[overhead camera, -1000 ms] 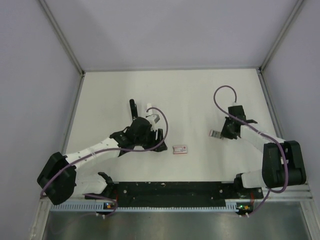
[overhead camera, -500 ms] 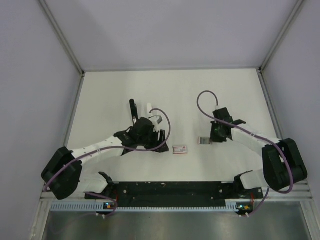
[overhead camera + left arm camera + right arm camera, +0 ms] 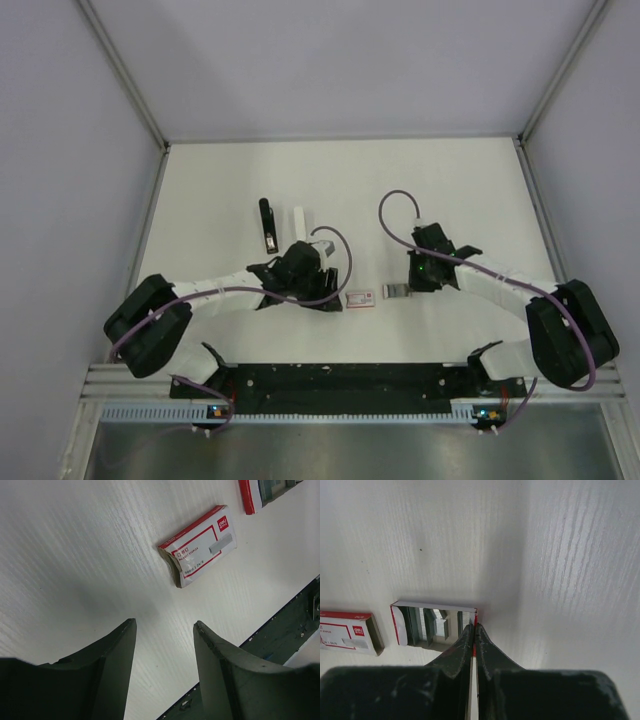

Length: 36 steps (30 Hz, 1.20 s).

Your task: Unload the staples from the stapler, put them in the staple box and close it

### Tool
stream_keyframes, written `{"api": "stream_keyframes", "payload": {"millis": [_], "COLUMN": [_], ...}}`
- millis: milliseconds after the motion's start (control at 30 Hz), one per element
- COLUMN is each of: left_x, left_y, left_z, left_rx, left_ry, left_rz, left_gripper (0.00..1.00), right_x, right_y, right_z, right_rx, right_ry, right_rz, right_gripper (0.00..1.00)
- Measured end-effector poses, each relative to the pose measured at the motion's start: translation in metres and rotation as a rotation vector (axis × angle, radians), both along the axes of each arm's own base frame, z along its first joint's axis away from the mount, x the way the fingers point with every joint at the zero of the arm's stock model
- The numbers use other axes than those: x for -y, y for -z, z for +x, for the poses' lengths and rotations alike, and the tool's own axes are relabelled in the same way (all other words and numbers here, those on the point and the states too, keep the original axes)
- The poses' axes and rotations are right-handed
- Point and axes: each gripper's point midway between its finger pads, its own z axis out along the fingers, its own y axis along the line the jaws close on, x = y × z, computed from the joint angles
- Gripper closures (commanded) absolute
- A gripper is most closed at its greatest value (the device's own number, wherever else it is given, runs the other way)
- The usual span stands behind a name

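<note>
The stapler [image 3: 267, 224] lies behind my left arm as a black bar, with a white bar [image 3: 298, 217] beside it. My left gripper [image 3: 326, 296] is open and empty [image 3: 165, 622], just left of the small red-and-white box [image 3: 360, 298], which also shows in the left wrist view [image 3: 197, 545]. My right gripper [image 3: 409, 286] is shut [image 3: 474, 626] on the end wall of a small open cardboard tray [image 3: 400, 622]. The tray holds silvery-grey staples [image 3: 436, 626] in strips and sits on the table just right of the box [image 3: 347, 632].
The black base rail [image 3: 340, 382] runs along the near edge of the table and shows at the lower right of the left wrist view [image 3: 295, 630]. Grey walls enclose the white table [image 3: 350, 180] at back and sides. Purple cables loop above both wrists.
My right gripper has moved left and nearer with the tray, ending next to the red-and-white box. My left gripper has drawn away from the stapler toward the box.
</note>
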Motion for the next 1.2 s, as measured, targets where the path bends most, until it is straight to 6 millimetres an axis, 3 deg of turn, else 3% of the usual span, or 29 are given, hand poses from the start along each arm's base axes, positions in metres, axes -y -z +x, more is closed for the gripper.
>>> {"api": "stream_keyframes", "payload": {"millis": [167, 433, 667, 1200], "left_x": [0.007, 0.019, 0.019, 0.028], "left_y": [0.003, 0.004, 0.016, 0.021], "left_z": [0.000, 0.013, 0.021, 0.030], "left_rx": [-0.004, 0.009, 0.004, 0.013], "left_ry": [-0.008, -0.050, -0.098, -0.143], "left_rz": [0.002, 0.005, 0.045, 0.060], "left_gripper": [0.50, 0.63, 0.73, 0.84], "right_x": [-0.006, -0.015, -0.021, -0.028], "right_y": [0.004, 0.005, 0.004, 0.003], "right_z": [-0.006, -0.011, -0.012, -0.016], "right_rx": [-0.010, -0.013, -0.003, 0.004], "right_ry": [-0.022, -0.052, -0.064, -0.082], "right_rz": [0.026, 0.063, 0.089, 0.117], "right_gripper": [1.00, 1.00, 1.00, 1.00]}}
